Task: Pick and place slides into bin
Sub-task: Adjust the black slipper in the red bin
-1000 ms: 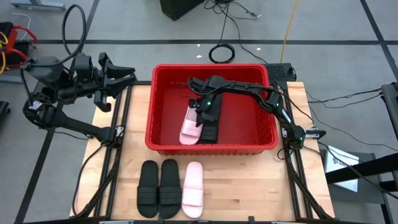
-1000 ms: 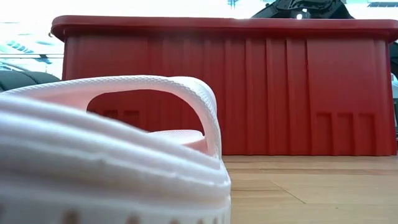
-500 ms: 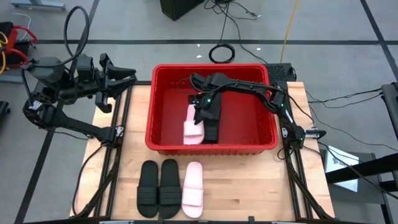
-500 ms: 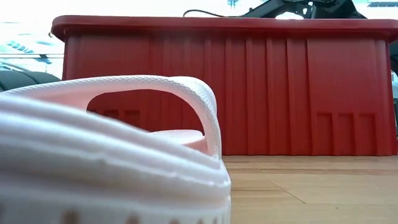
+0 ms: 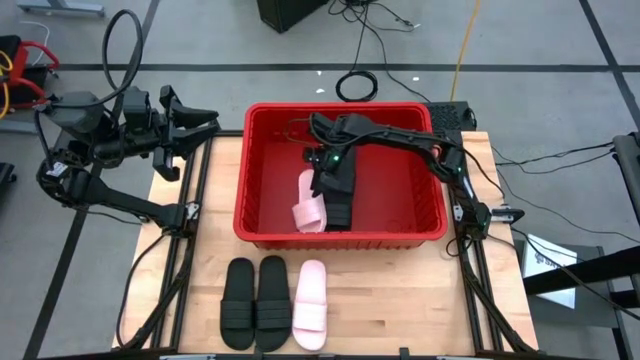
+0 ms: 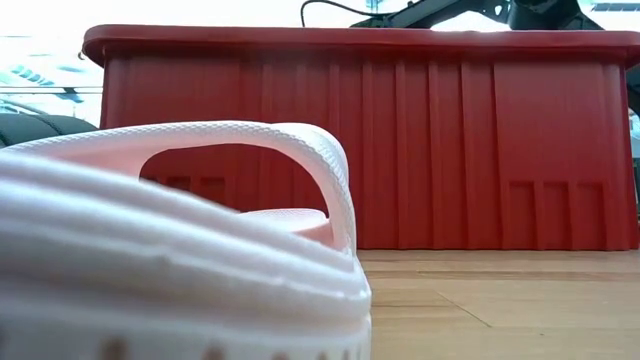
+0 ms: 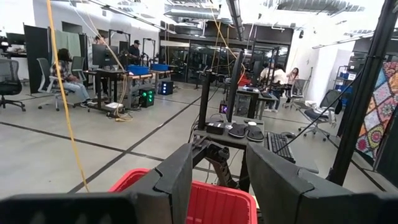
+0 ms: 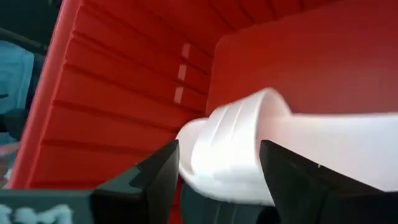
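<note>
- Three slides wait on the counter in front of the red bin: two black slides and one pale pink slide, side by side.
- Inside the bin, the right end effector has just spread its fingers and released a second pale pink sandal, which has dropped lower and now lies beside a black sandal.
- That placement looks finished; three remain to move.
- More black sandals may lie under the arm, but I cannot tell.
- The left end effector waits open beyond the counter's far left corner, holding nothing.
</note>
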You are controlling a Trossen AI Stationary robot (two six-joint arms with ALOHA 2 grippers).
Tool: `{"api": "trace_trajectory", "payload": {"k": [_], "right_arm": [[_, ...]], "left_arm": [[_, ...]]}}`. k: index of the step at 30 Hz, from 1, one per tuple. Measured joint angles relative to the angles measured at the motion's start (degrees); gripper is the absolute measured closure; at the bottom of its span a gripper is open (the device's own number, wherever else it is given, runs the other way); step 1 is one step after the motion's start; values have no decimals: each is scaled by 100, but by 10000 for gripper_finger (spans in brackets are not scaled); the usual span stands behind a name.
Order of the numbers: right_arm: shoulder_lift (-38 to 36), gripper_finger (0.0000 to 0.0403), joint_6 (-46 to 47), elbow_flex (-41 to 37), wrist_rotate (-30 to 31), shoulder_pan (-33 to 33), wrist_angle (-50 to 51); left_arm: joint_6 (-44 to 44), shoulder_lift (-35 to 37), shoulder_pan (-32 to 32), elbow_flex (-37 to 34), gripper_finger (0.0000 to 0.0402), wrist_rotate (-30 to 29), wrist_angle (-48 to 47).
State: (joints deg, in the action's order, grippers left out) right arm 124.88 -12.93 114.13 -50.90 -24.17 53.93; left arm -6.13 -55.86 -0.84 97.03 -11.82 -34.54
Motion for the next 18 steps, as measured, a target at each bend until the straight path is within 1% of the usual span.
{"api": "trace_trajectory", "payload": {"k": [3,7,12,18], "right_arm": [[-68,189,-155,2,222,53,213],[-95,196,-365,2,737,169,424],[-96,198,-575,2,1604,395,738],[-96,196,-893,2,2238,597,1365]], "left_arm": [[-24,0,2,0,250,-2,6],[-46,0,2,0,250,-2,53],[-42,0,0,0,250,-2,79],[-6,0,2,0,250,-6,46]]}}
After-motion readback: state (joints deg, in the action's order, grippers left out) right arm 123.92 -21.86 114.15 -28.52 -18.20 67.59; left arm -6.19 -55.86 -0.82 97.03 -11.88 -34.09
